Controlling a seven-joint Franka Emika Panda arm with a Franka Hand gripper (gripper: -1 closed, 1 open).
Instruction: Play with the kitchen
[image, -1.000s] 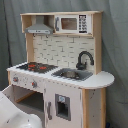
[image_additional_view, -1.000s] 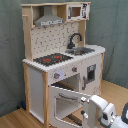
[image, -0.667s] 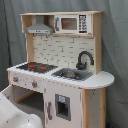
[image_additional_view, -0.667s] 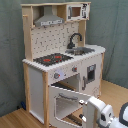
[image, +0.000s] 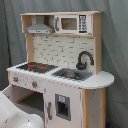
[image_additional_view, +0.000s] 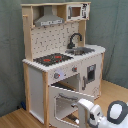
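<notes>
Fingers' state unclear — arm (image_additional_view: 102, 114) low before kitchen (image_additional_view: 60, 65); oven door (image_additional_view: 67, 102) open; wood floor (image_additional_view: 15, 119), grey curtain (image: 112, 45).

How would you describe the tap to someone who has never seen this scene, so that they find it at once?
Find the toy kitchen and look along its worktop to the grey sink, beside the hob. The tap stands at the sink's back edge. It is the only black, arched piece, rising in front of the pale backsplash.

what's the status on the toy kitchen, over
Tool not clearly visible; arm low in front of the kitchen. Oven door swung open. Hob and sink untouched. Nothing in the way.
</notes>
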